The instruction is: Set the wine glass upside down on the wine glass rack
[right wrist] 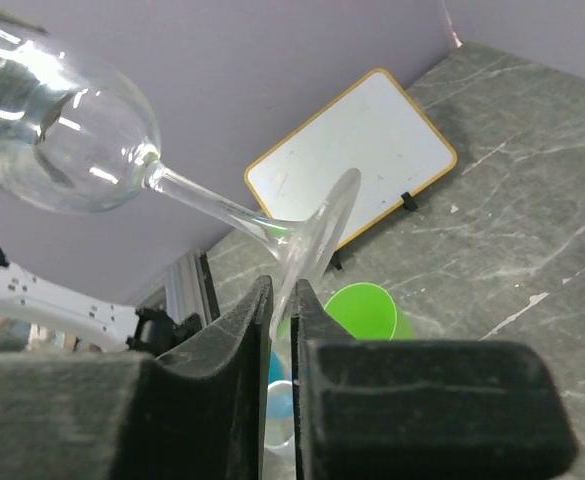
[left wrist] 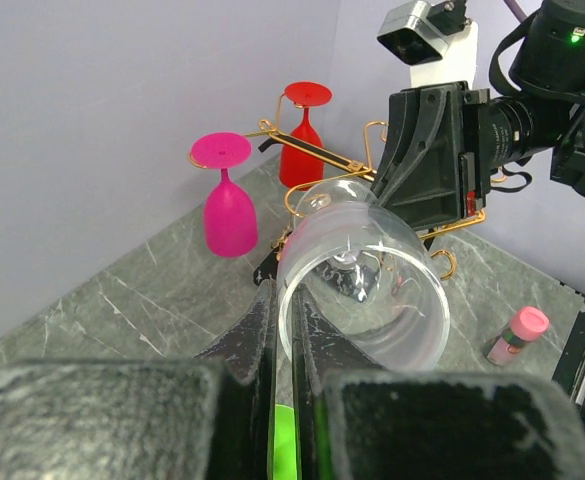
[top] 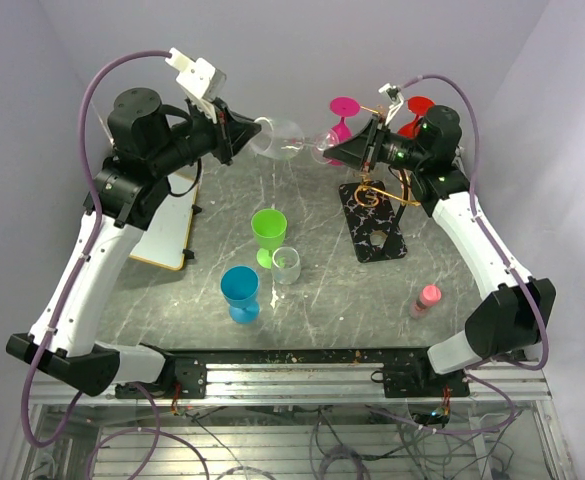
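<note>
– How many glasses are you holding?
– One clear wine glass (top: 282, 140), on its side in the air near the rack (top: 383, 243). Your left claw (top: 252, 135) pinches its rim. Your right claw (top: 330, 152) is closed narrow on its foot.
– And the others?
– Two upside down at the rack: a pink glass (top: 342, 115) and a red glass (top: 415, 112). Three on the table (top: 452, 250): green cup (top: 268, 232), blue cup (top: 240, 292), clear cup (top: 286, 264).

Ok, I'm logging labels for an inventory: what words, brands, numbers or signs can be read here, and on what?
No text can be read in any view.
pink-capped bottle: its label is too small and blurred to read.
whiteboard: only faint marks, no legible words.
</note>
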Controlling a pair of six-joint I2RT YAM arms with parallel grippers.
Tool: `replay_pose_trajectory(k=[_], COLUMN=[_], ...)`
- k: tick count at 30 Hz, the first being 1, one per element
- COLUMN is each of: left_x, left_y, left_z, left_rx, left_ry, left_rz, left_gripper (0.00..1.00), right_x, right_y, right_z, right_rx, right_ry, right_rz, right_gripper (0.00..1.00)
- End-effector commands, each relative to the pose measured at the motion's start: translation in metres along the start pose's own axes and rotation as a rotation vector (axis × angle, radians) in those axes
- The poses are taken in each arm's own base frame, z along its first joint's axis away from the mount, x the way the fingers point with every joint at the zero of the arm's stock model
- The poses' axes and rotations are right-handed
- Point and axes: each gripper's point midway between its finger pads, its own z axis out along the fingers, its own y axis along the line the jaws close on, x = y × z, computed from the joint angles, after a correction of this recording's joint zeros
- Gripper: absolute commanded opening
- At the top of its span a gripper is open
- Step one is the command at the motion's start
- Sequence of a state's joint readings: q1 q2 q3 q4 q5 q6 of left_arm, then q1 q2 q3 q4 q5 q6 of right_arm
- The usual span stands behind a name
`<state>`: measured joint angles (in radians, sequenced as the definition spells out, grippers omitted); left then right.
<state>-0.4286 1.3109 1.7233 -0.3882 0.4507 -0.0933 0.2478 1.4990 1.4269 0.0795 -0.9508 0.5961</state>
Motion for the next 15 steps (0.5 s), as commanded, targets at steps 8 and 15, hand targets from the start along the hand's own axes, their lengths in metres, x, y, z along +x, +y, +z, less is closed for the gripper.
replay_pose_trajectory(k=[8, 15], left_x=[-0.026, -0.023], left_y=[-0.01, -0.009], left_z=[-0.007, -0.012], left_rx=[0.035, 0.007], left_ry=[-0.088, -0.08], left_rz=[0.061, 0.045], left_gripper=[0.11, 0.36], right_x=[-0.026, -0.042], right_y=[-0.005, -0.022], right_z=[-0.002, -0.018], right_rx=[0.065, 0.153], right_ry=[-0.066, -0.091], right_rz=[-0.069, -0.164], right_gripper=[0.0, 0.0])
